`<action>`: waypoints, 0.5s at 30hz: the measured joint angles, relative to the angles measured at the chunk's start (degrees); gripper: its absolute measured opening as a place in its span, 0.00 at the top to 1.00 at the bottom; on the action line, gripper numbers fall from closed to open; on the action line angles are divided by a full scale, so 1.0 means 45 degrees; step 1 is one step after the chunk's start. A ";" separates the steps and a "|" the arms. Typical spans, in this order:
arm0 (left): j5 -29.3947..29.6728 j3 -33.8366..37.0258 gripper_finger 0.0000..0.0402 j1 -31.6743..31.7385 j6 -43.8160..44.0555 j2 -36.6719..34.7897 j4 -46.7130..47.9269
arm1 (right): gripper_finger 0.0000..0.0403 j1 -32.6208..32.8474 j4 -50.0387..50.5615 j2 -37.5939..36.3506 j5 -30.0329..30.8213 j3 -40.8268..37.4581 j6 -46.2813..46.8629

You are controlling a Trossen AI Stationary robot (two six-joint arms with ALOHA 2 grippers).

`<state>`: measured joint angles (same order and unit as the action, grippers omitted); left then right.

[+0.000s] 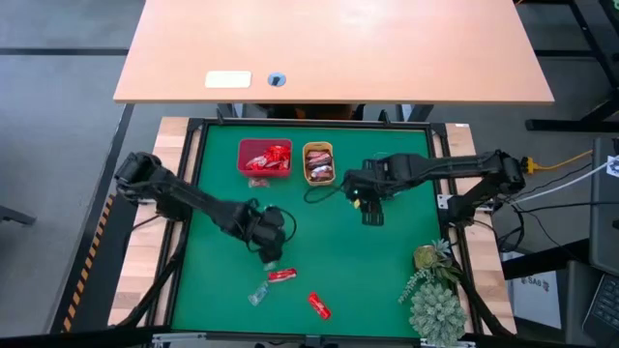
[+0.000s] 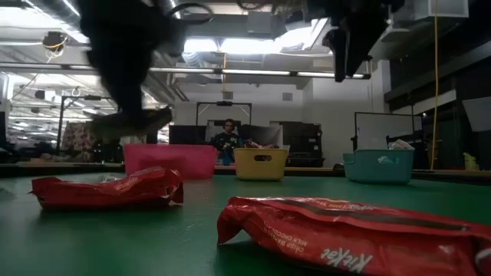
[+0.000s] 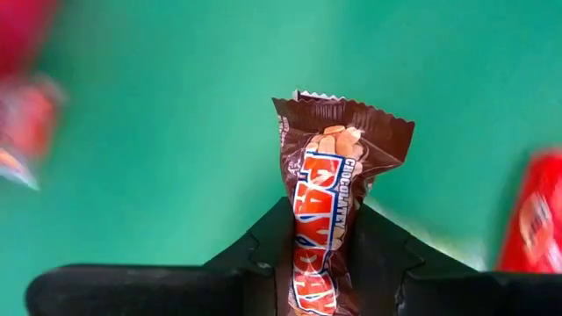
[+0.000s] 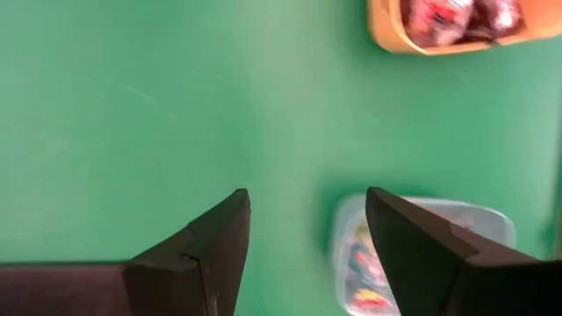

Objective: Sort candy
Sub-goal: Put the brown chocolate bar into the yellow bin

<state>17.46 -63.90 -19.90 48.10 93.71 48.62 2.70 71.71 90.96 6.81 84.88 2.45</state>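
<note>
A brown candy bar [image 3: 329, 211] is clamped in the left gripper [image 3: 327, 263] a little in front of the mat's middle, the right gripper [image 4: 307, 237] hangs open, and carrying to the orange tray [image 1: 318, 162] is probably called for next.

The table mat [image 1: 329, 261] is green. The candy bar [image 3: 325, 219] has a brown wrapper with red, white and blue lettering. The trays look red [image 1: 263, 158] and orange [image 1: 318, 162].

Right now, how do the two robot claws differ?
The left gripper is closed on a brown PayDay candy, near the loose red candies; the right gripper stands open and empty. The left is over the front part of the green mat, the right nearer the orange tray. Both have dark two-finger jaws.
</note>
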 joint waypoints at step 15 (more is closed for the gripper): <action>0.0460 -0.0005 0.79 0.4869 -1.0571 -0.0344 -0.7412 | 0.44 0.2896 -0.2827 0.0000 -0.0429 -0.0005 0.4637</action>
<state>19.53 -63.92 2.01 0.53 92.16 15.26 15.73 58.99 90.96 4.87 84.86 23.32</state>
